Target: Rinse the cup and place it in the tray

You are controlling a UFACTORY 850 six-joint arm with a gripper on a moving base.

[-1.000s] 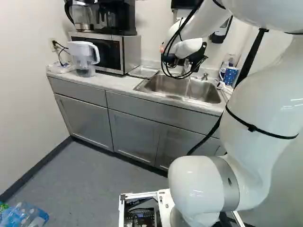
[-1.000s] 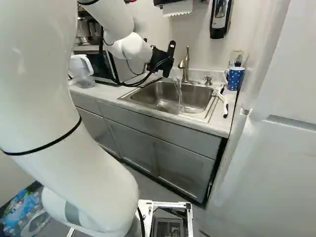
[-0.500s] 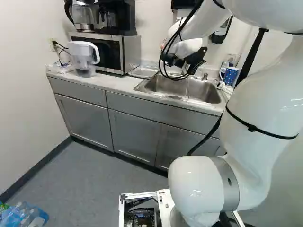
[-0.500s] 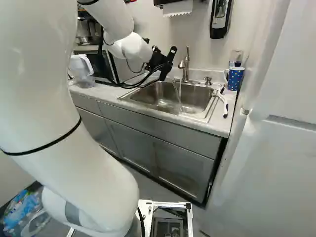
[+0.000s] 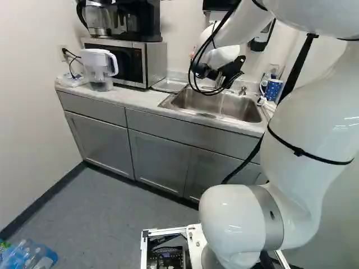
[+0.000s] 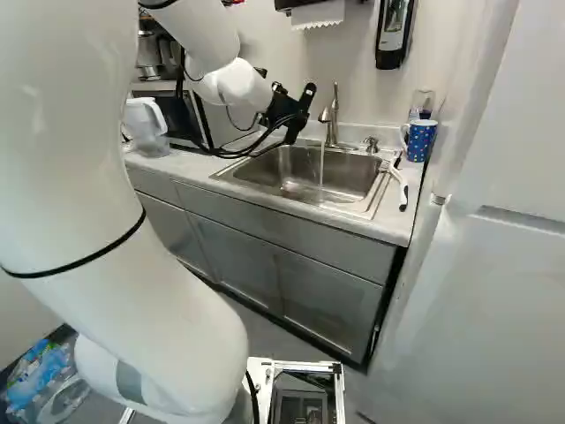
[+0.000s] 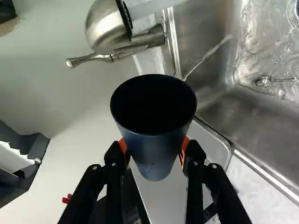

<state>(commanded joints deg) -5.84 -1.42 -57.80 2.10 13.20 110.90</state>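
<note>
Grey cabinets (image 5: 160, 159) below white walls (image 5: 28, 84).

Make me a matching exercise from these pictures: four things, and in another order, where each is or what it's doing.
Things
1. Plain dark blue cup
2. Blue mug with white dots
3. White-topped clear pitcher
4. Brushed metal faucet

Places or states
A. On the counter by the silver microwave
B. Pouring water into the steel sink
C. Held in the black gripper
D. Right of the sink in the right base view

Pairs: 1-C, 2-D, 3-A, 4-B
</note>
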